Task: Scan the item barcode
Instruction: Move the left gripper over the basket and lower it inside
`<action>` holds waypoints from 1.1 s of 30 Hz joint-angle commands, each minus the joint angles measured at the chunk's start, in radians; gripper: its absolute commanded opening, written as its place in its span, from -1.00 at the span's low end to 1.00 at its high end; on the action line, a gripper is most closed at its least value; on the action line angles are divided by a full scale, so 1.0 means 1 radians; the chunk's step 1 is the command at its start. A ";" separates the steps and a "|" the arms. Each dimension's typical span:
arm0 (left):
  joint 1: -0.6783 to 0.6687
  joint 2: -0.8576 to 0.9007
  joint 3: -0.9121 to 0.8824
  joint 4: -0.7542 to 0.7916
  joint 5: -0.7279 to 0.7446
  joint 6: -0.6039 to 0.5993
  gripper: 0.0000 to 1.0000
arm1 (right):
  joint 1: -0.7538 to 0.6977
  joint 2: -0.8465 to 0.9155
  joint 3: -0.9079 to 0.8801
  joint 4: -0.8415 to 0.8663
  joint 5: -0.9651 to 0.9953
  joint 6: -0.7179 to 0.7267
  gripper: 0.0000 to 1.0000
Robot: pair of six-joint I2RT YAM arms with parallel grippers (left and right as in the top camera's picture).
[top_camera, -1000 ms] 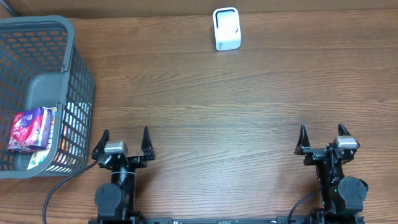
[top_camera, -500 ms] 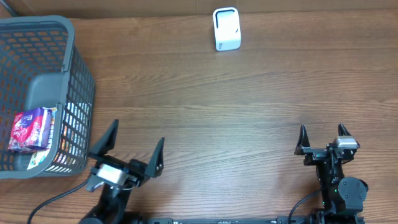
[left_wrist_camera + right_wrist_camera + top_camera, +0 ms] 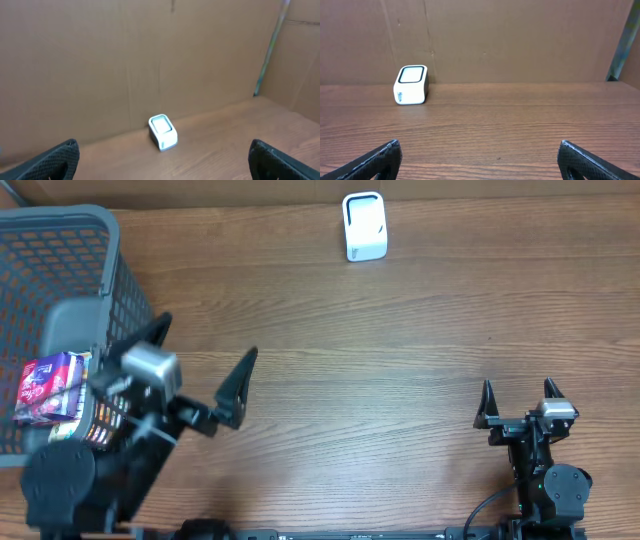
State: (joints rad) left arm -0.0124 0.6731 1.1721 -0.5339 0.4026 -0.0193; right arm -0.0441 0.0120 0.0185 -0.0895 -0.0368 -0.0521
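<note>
Overhead inspection recorded a brown wood-grain table (image 3: 400, 330) backed by a brown cardboard wall (image 3: 520, 40). A grey plastic mesh basket (image 3: 132, 300) stood at the table's left edge. The item for scanning, a purple-and-red printed packet (image 3: 45, 385), lay inside the basket against its near right corner, touched by neither claw. A further pale packet edge (image 3: 62, 436) showed just below it (too hidden to identify). No barcode could be made out on either.

The small white box-shaped scanner (image 3: 364, 225) stood upright at the far middle of the table, near the cardboard wall and well apart from the basket.

The left claw (image 3: 200, 347) appeared blurred, overlapping the basket's right wall in the overhead view. Its fingers were spread wide and gripped nothing. Its wrist camera faced the scanner and the wall.

The right claw (image 3: 518, 388) sat at the near right of the table, fingers likewise spread wide and empty, pointed towards the far wall, well apart from scanner and basket.
</note>
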 commanded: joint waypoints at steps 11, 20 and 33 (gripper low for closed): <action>0.006 0.596 0.829 -0.816 -0.363 -0.024 1.00 | -0.001 -0.009 -0.010 0.006 0.006 0.002 1.00; 0.188 0.672 0.992 -0.808 -0.681 -0.288 1.00 | -0.001 -0.009 -0.010 0.006 0.006 0.002 1.00; 0.597 0.733 0.991 -0.653 -0.682 -0.330 0.99 | -0.001 -0.009 -0.010 0.006 0.006 0.002 1.00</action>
State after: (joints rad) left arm 0.5270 1.3624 2.1483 -1.1980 -0.2592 -0.3233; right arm -0.0444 0.0120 0.0185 -0.0895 -0.0368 -0.0521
